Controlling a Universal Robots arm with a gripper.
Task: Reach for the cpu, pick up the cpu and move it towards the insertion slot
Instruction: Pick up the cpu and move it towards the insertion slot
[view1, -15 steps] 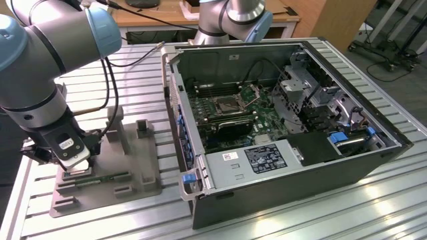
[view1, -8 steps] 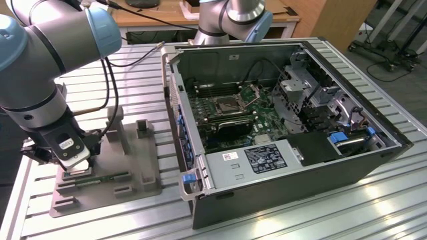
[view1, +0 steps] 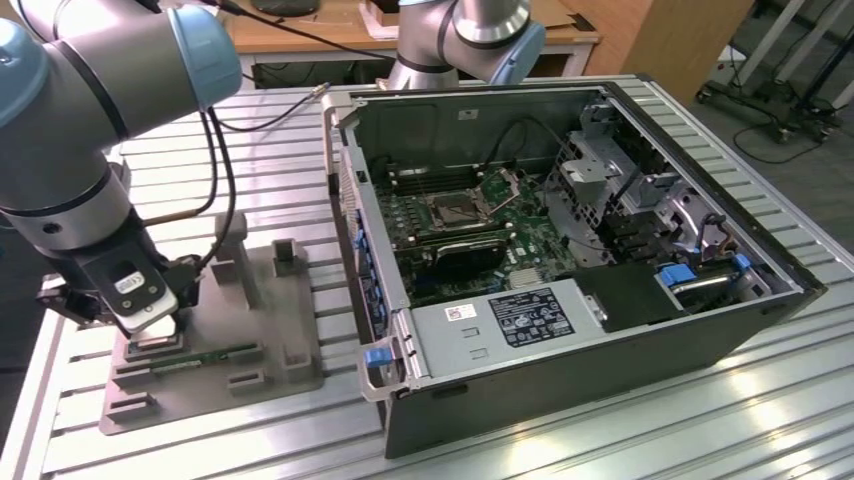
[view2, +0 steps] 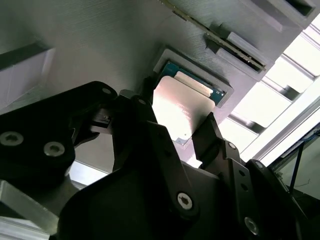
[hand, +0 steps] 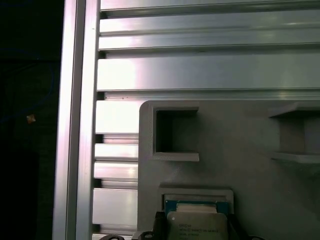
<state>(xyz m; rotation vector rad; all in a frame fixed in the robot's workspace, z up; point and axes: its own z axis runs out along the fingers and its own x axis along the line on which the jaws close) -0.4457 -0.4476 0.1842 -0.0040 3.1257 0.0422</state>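
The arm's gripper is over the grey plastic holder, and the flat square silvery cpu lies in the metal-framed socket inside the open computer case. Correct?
No. The flat square silvery cpu lies in a recess of the grey plastic holder, under the gripper, not in the metal-framed socket; the second wrist view shows it.

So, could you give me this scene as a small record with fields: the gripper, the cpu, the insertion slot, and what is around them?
gripper: low over the cpu, in the second wrist view
cpu: flat in its recess in the grey holder, not yet lifted
grey holder: on the slatted metal table, to the exterior view's left of the computer case
memory stick: lying in the grey holder, near the gripper
insertion slot: on the green board inside the open computer case, well apart from the gripper
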